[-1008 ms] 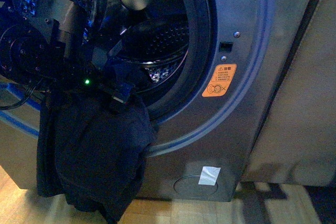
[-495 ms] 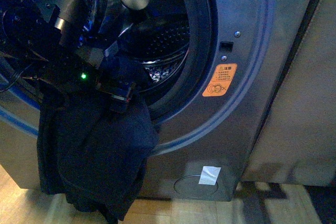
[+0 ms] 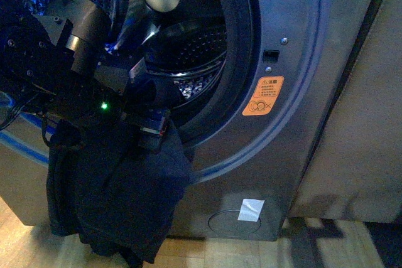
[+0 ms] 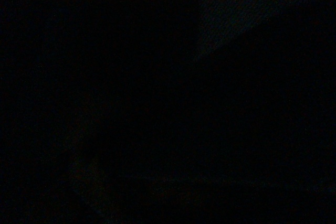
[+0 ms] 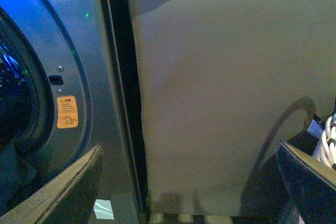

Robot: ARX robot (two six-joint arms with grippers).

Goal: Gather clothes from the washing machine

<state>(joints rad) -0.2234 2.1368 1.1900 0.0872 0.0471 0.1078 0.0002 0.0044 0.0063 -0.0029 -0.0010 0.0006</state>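
Observation:
The grey washing machine (image 3: 295,111) fills the front view, its round black-rimmed porthole (image 3: 242,73) open onto the perforated steel drum (image 3: 195,45). My left gripper (image 3: 151,127) is at the porthole's lower lip, open at the dark navy clothes (image 3: 125,199), which hang limp down the machine's front almost to the floor. The left wrist view is dark. My right gripper (image 5: 191,187) is open and empty; its view faces the machine's right side (image 5: 63,61) with the orange sticker (image 5: 66,112).
A beige panel (image 3: 364,136) stands right of the machine, also in the right wrist view (image 5: 226,93). Wooden floor (image 3: 251,252) runs below, with a dark patterned mat (image 3: 326,227) at the right. A white tape patch (image 3: 251,209) sits near the machine's round lower cover.
My left arm has shifted slightly to the right and lower at the porthole lip, and the hanging clothes moved a little with it.

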